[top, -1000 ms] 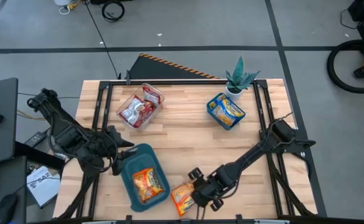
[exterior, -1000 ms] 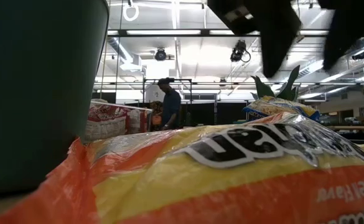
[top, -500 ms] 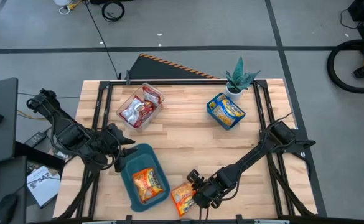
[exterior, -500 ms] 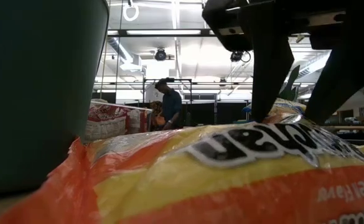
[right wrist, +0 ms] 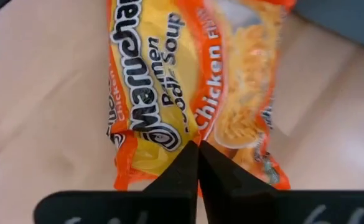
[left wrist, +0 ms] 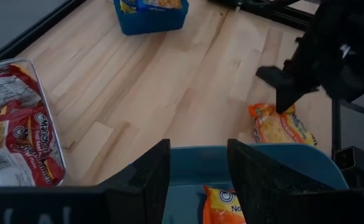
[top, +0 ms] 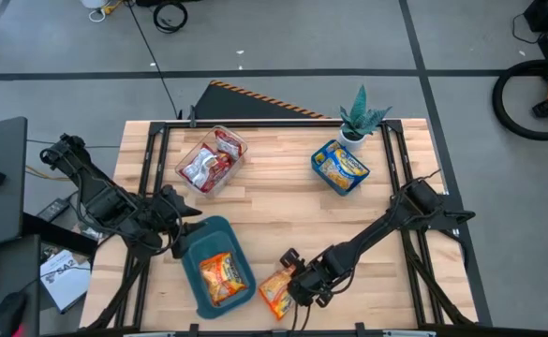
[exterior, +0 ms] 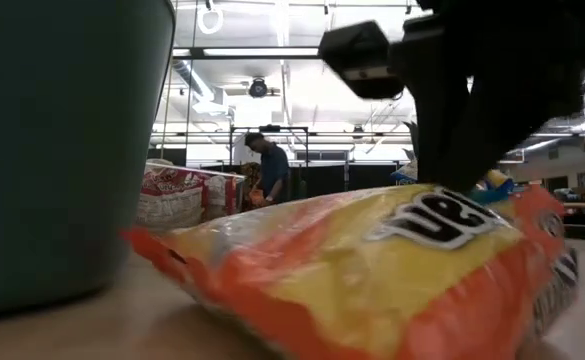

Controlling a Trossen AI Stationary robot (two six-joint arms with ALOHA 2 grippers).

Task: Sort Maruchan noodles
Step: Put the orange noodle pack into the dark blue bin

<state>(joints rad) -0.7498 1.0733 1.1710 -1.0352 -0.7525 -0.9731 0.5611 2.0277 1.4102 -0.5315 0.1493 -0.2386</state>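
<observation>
An orange Maruchan noodles packet (top: 274, 292) lies near the table's front edge, just right of the teal tray (top: 195, 245). My right gripper (top: 293, 285) is shut on it. A second orange packet (top: 221, 278) lies flat in the teal tray. Red packets fill the clear bin (top: 210, 159) at the far left. Blue-and-yellow packets sit in the blue tray (top: 340, 168) at the far right. My left gripper (left wrist: 197, 171) stands open above the teal tray's far rim (left wrist: 213, 152), with nothing between its fingers. My right gripper pinches a raised ridge of the wrapper's printed top face (right wrist: 197, 134) between its two fingertips (right wrist: 178, 171), near the packet's right end. The fingers come from above, slanting in from the table's right. The packet (exterior: 372, 270) is bunched and tipped up at the held end, its underside (exterior: 272, 330) on the table.
A small potted plant (top: 360, 117) stands at the far right, behind the blue tray. Bare wood lies in the table's middle between the three containers. A person (exterior: 270, 165) stands far off in the room beyond the table.
My right gripper has come down onto the orange packet, gone a little toward the table's far edge, and shut on its wrapper. The packet, flat before, has bunched up, and its held end now tips up off the table.
</observation>
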